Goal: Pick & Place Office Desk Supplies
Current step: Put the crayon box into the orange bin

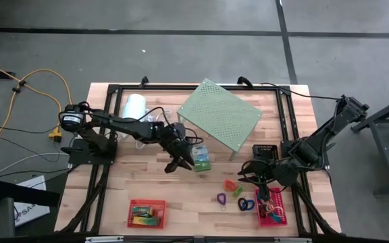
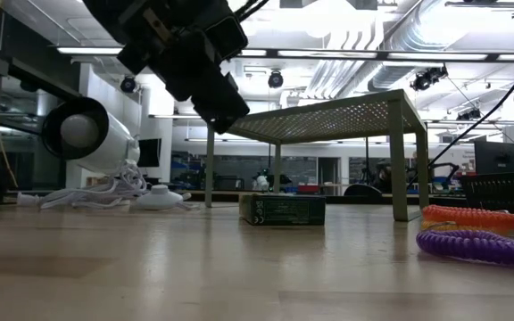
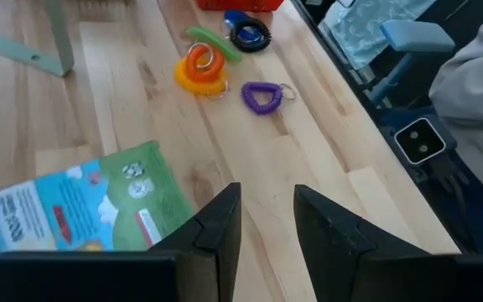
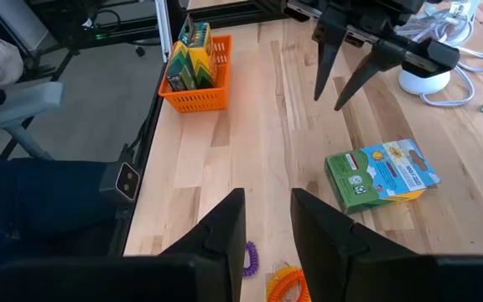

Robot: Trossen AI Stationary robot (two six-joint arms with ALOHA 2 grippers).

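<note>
Wooden slatted tabletop (image 1: 181,196) | your left gripper (image 1: 176,164) hovers released beside flat green-white cardboard box (image 1: 200,158) | your right gripper (image 1: 256,177) open, empty, near pink mesh basket (image 1: 271,210)

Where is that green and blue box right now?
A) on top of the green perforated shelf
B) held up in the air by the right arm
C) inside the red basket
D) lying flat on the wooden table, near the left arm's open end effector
D: the green and blue box lies flat on the table, just beside the left end effector, whose fingers are spread and hold nothing; the right wrist view shows the same.
</note>
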